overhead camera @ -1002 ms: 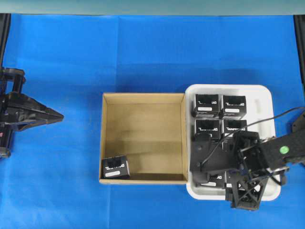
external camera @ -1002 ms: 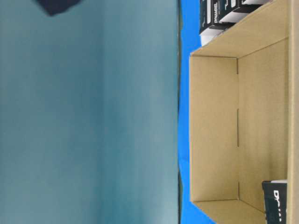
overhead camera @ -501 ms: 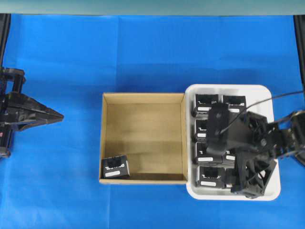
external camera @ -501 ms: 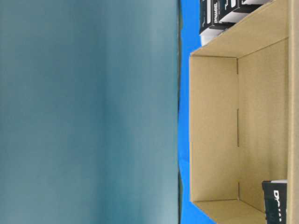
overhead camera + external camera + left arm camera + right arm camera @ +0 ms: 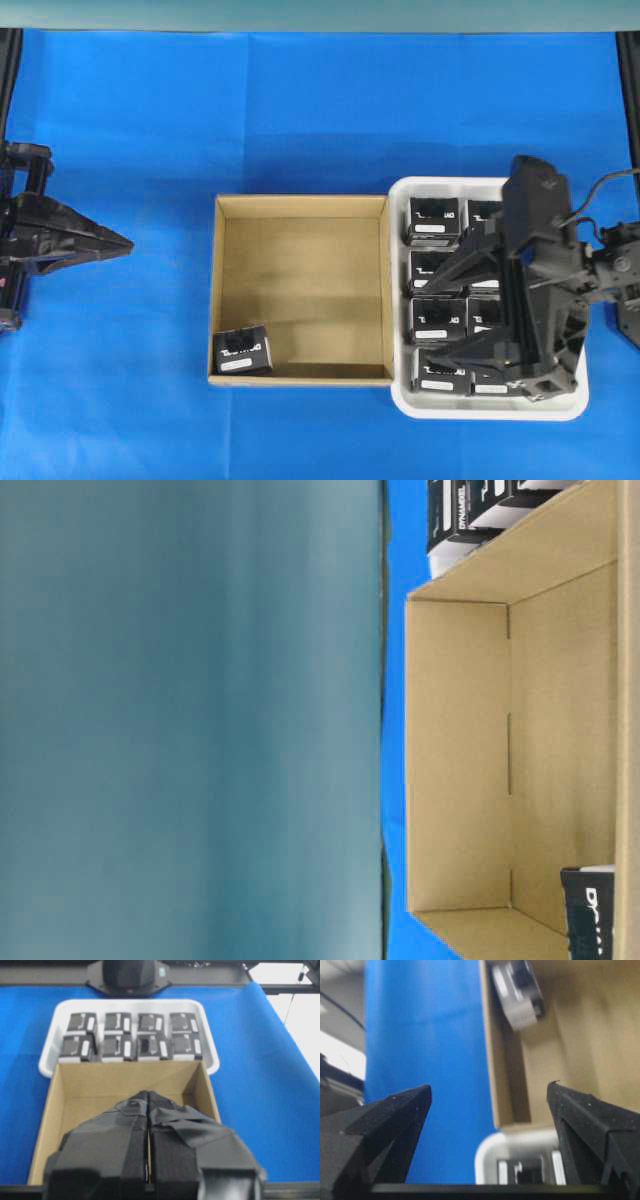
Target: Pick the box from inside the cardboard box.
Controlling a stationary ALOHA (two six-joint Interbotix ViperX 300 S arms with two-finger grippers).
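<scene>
Overhead: the right pincer (image 5: 425, 315) is spread wide above the white tray (image 5: 580, 300), holding nothing; the box (image 5: 241, 352) lies in the cardboard box (image 5: 300, 205)'s near-left corner. Left wrist: the left pincer (image 5: 148, 1110) is pressed together, empty.
</scene>
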